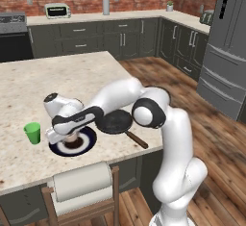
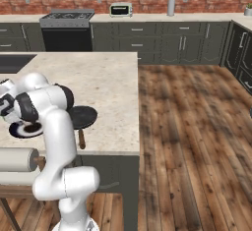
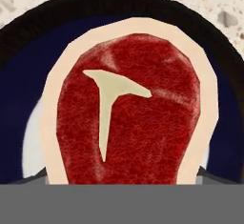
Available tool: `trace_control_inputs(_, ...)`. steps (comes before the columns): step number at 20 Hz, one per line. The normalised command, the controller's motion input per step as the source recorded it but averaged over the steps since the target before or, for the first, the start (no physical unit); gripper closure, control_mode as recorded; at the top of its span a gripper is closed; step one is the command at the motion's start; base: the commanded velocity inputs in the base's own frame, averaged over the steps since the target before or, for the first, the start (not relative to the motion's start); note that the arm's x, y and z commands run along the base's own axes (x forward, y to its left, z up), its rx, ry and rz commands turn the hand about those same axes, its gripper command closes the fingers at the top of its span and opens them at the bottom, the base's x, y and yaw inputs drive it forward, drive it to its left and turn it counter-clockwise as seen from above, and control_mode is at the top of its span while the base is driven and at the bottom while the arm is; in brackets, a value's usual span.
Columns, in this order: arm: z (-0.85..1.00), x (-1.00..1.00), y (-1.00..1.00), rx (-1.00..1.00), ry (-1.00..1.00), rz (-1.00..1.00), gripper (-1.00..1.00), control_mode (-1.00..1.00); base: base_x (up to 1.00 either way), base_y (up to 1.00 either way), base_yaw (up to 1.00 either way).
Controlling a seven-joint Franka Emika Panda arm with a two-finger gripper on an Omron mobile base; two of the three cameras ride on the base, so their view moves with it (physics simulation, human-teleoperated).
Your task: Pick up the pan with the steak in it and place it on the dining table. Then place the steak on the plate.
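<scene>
The steak (image 3: 128, 108), red with a cream fat rim, hangs very close under my hand, just above the plate (image 3: 19, 99). My gripper (image 1: 68, 136) is low over the plate (image 1: 89, 141) near the front edge of the dining table (image 1: 29, 85), its jaws set wide against the steak's sides. Right of the plate, the black pan (image 1: 115, 121) lies with nothing in it, its wooden handle pointing toward the table's front edge. From the right base the pan (image 2: 81, 117) sits beside my forearm and the plate (image 2: 22, 130) peeks out below it.
A green cup (image 1: 32, 132) stands left of the plate. A wooden chair with a pale padded backrest sits against the table's front edge. Wall counters, a stove (image 2: 66, 18) and a fridge (image 1: 226, 52) line the room beyond open wooden floor.
</scene>
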Motion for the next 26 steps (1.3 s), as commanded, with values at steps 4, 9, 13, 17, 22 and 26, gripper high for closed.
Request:
trace_control_inputs(4, 0.41, -0.02, -0.19, 0.05, 0.02, -0.07, -1.0, -1.0, 0.0, 0.0, 0.0)
trace_control_inputs(9, 0.27, -0.23, -0.35, 0.04, 0.05, -0.1, -1.0, -1.0, 0.0, 0.0, 0.0)
trace_control_inputs(13, 0.32, -0.13, -0.18, 0.02, 0.02, -0.08, -1.0, -1.0, 0.0, 0.0, 0.0)
trace_control_inputs(17, 0.73, -0.49, -0.38, 0.08, 0.0, -0.1, -1.0, -1.0, 0.0, 0.0, 0.0)
trace_control_inputs(22, 0.58, -0.53, -0.49, 0.11, -0.16, -0.09, -1.0, -1.0, 0.0, 0.0, 0.0)
trace_control_inputs(26, 0.65, -0.58, -0.36, 0.11, -0.23, -0.05, -1.0, -1.0, 0.0, 0.0, 0.0)
